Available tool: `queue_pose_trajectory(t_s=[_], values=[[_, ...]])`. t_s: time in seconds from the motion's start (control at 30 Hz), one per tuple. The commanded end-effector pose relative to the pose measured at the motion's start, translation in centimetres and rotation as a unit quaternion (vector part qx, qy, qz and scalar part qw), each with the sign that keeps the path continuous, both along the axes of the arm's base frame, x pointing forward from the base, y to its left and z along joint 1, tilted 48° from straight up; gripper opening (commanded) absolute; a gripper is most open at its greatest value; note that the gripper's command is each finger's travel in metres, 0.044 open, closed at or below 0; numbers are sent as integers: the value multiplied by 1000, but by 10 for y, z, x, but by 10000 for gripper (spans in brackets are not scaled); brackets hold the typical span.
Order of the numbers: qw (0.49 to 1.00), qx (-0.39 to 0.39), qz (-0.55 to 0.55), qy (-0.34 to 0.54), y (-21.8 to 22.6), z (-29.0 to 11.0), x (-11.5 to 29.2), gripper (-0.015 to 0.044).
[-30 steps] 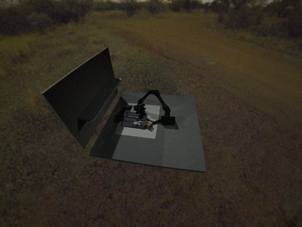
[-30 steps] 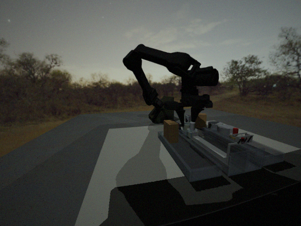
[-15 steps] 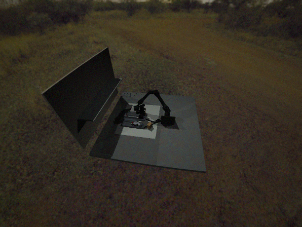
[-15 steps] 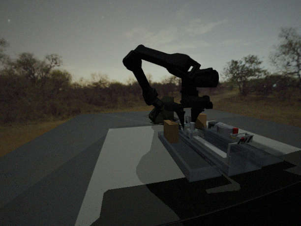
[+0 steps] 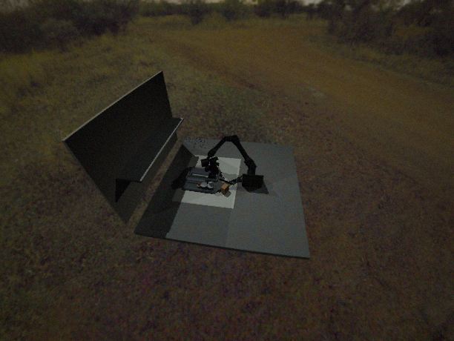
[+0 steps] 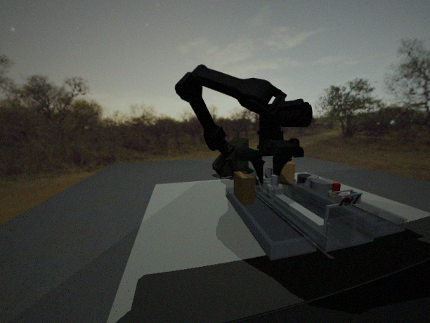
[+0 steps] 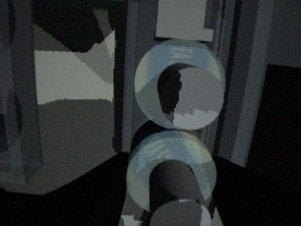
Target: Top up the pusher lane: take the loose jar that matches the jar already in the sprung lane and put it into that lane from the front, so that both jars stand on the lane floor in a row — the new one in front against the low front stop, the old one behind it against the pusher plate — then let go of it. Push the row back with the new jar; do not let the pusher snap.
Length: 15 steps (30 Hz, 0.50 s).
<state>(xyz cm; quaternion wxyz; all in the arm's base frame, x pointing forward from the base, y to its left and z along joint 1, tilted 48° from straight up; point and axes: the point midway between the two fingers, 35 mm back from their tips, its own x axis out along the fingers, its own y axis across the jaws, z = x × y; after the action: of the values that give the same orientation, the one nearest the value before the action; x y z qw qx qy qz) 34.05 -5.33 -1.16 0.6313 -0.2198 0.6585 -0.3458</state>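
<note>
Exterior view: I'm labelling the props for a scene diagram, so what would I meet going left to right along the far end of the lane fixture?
Brown block → jar shut in the gripper → second brown block → grey cylinder → small red block.

two clear jars (image 7: 178, 84), two brown blocks (image 6: 244, 187), one black arm (image 6: 225, 82)

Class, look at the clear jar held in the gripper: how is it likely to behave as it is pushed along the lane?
The held jar looks smooth and glassy, so it may slip in the gripper. It is round and upright, so it could tip or twist when pressing the other jar. Its thin clear wall suggests it is fragile and fairly light.
</note>
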Motion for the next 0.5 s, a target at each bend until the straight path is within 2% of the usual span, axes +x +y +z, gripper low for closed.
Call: queue_pose_trajectory(t_s=[0.0, 0.47], values=[[1000, -7, 3, -9, -4, 1, 4, 0], [1000, -7, 3, -9, -7, -2, 3, 0]])
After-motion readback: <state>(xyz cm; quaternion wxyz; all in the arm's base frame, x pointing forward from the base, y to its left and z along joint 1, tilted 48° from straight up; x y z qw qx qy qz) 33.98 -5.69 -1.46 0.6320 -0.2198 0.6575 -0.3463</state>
